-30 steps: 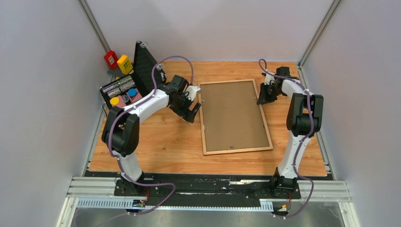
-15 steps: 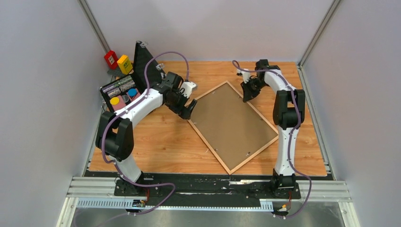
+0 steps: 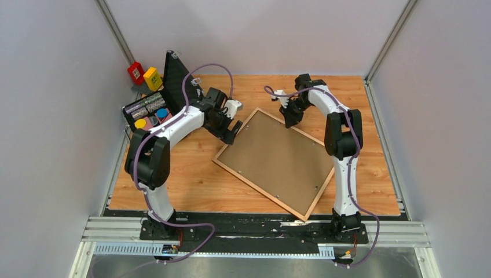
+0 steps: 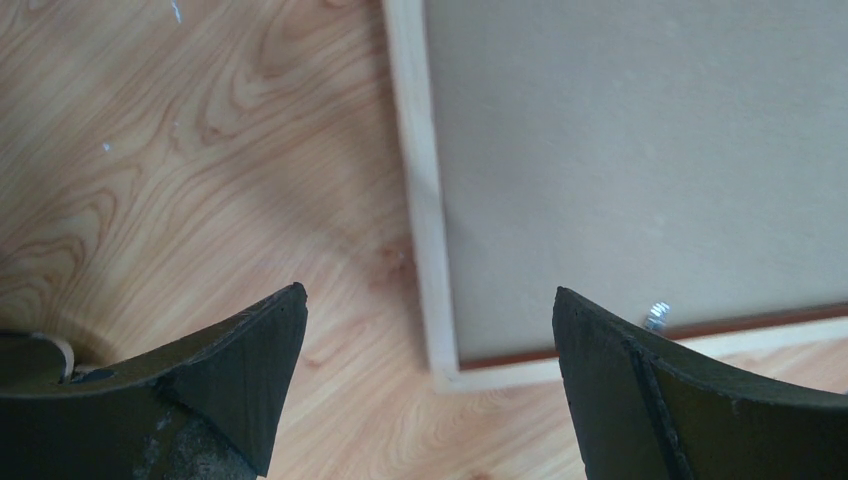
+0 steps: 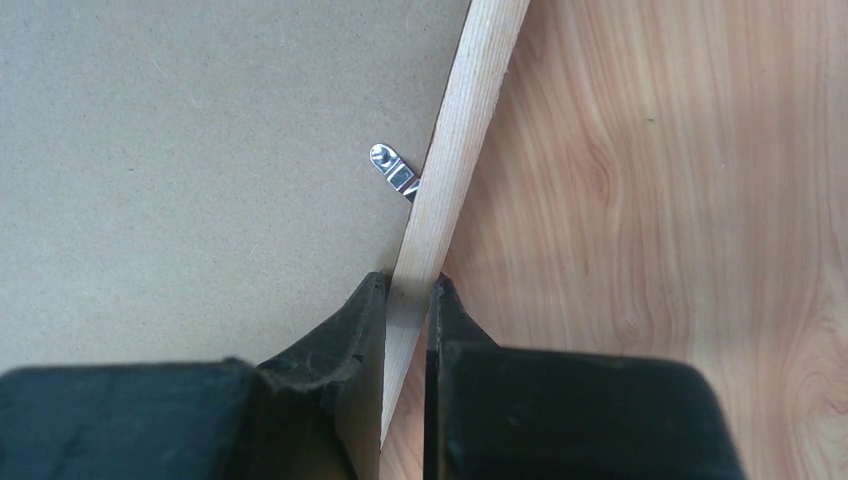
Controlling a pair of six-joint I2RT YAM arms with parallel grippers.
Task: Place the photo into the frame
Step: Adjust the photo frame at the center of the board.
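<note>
The frame [image 3: 258,191] lies back up and skewed on the table, its pale wood rails around a brown backing board [image 3: 275,165]. My right gripper [image 3: 288,119] is shut on the far rail near the top corner; in the right wrist view the fingers [image 5: 408,280] pinch the pale rail [image 5: 460,130] beside a metal tab [image 5: 392,170]. My left gripper [image 3: 231,131] hangs open just above the frame's far left edge; its wrist view shows a corner of the rail [image 4: 420,200] between the wide-apart fingers [image 4: 428,292], touching nothing. The photo is out of view.
An open black case [image 3: 149,113] with coloured items stands at the table's left edge. Red [image 3: 136,72] and yellow [image 3: 153,78] blocks sit behind it. Grey walls close in the table on three sides.
The right gripper has swung left with the rail in its grip, turning the frame counterclockwise from nearly upright to diagonal. The left gripper shifted slightly and stayed open.
</note>
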